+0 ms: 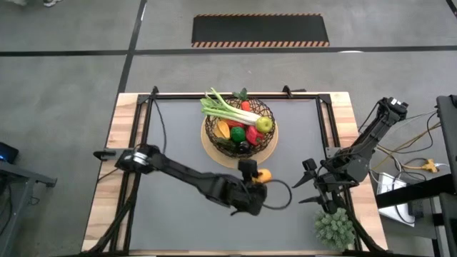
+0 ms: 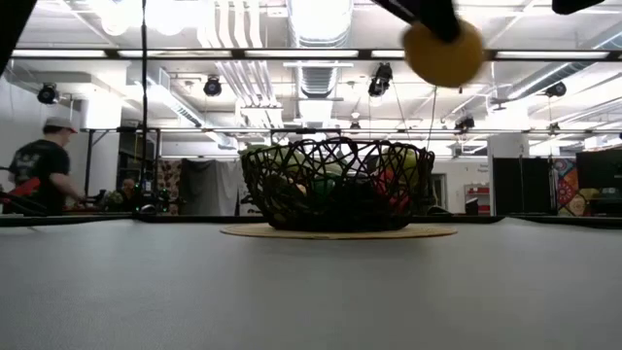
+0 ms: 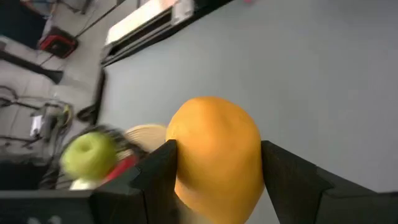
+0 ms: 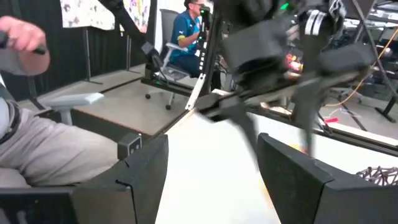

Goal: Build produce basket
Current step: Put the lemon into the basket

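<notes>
aloft, orange (image 3: 214, 152) pinched in left tool (image 1: 251, 173), just beside the basket (image 1: 239, 127)

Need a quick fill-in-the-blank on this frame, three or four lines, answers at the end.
1. The left gripper is shut on the round ______ fruit.
2. That fruit is held ______ the grey table, not resting on it.
3. The dark woven wire basket sits on a pale round wooden ______.
4. The right gripper, beside a spiky green plant, is ______.

Answers: orange; above; disc; open
</notes>
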